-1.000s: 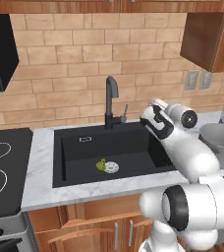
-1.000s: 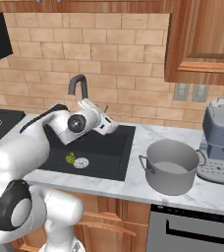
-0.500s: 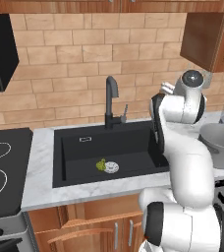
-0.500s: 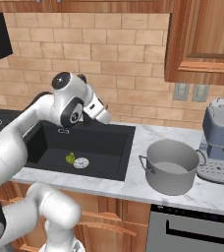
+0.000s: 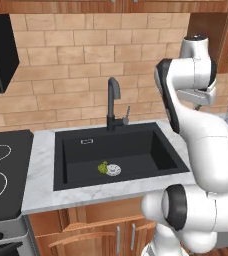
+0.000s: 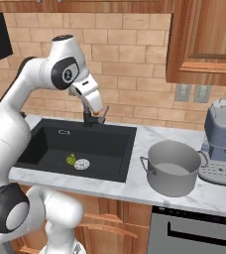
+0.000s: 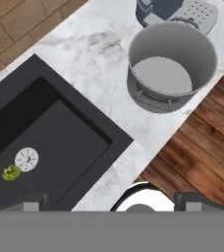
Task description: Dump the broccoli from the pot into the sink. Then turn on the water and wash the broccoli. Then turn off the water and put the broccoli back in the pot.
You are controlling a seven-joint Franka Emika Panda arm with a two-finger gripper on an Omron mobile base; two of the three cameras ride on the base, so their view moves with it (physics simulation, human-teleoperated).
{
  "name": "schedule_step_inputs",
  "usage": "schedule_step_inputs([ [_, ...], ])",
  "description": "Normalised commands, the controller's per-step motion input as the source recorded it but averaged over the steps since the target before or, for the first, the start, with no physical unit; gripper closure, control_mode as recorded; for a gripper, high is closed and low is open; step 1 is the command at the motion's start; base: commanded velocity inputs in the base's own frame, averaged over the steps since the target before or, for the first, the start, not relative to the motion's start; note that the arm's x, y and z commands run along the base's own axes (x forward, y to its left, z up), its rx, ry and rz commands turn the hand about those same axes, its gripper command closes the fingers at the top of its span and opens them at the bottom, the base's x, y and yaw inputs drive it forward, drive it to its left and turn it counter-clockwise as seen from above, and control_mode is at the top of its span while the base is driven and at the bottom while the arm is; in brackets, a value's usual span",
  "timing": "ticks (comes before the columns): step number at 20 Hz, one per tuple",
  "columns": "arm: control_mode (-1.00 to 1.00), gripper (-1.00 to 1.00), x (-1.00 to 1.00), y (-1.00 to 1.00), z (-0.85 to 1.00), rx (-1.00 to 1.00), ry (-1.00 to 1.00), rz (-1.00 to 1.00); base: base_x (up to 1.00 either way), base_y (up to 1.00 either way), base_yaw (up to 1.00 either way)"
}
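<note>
Right base view: sink (image 6: 120,149) sunk in the counter (image 6: 140,136), pot (image 6: 171,168) upright beside it, mouth up. Gripper (image 7: 111,203) high above, fingers spread, empty. Broccoli (image 6: 71,159) sits touching the drain (image 6: 82,163), open floor around.

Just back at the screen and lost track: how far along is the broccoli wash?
Done: the broccoli lies in the sink beside the drain, and the pot stands empty on the counter. In hand: nothing; no water runs from the faucet. Whether it was washed can't be told. Left: returning it to the pot.
</note>
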Motion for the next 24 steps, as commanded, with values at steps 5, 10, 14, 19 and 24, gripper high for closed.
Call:
schedule_step_inputs([
  [5, -1.0, -1.0, -0.76, 0.82, -0.86, 0.0, 0.01, 0.19, 0.0, 0.0, 0.0],
  [10, -1.0, -1.0, -0.52, 0.78, -0.91, 0.0, -0.03, 0.26, 0.0, 0.0, 0.0],
  [14, -1.0, -1.0, -0.04, 0.54, -0.55, 0.0, -0.03, 0.32, 0.0, 0.0, 0.0],
  [19, -1.0, -1.0, 0.47, 0.44, -0.18, 0.03, 0.0, 0.33, 0.0, 0.0, 0.0],
  [24, -1.0, -1.0, 0.69, 0.46, -0.09, 0.02, 0.0, 0.32, 0.0, 0.0, 0.0],
])
